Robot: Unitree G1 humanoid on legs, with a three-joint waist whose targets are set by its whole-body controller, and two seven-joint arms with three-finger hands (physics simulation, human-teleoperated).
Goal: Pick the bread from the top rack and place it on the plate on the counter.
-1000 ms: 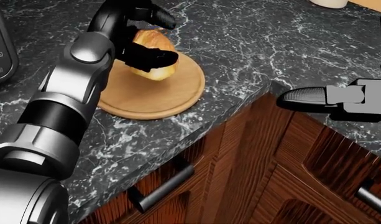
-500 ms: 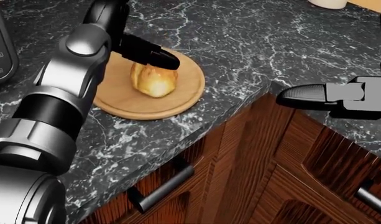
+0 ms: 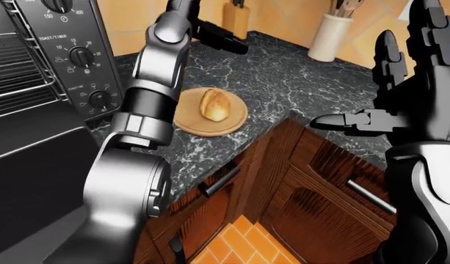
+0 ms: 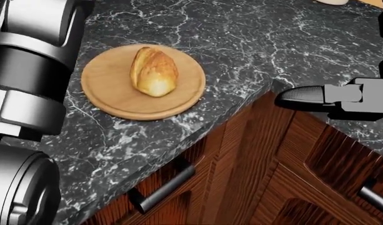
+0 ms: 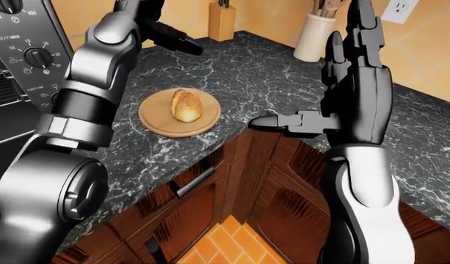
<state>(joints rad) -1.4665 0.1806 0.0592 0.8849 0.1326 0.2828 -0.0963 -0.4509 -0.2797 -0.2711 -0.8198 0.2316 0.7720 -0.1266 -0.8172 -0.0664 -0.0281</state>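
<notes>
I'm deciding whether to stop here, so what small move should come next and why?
Probably just draw the left hand clear toward the body. The bread already rests on the plate, and the open fingers stand apart above it, so nothing seems left to grasp.

— Where's your bread (image 4: pixel 154 71)?
— Golden, oval, lying on its side in the middle of your round wooden plate (image 4: pixel 107 96), which sits near the counter (image 4: pixel 241 42) edge.

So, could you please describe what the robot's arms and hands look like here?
Both arms are glossy silver-grey cylindrical shells with black bands at the joints. The left hand and right hand are black, with three segmented, round-tipped fingers each. No cables or markings are visible.
</notes>
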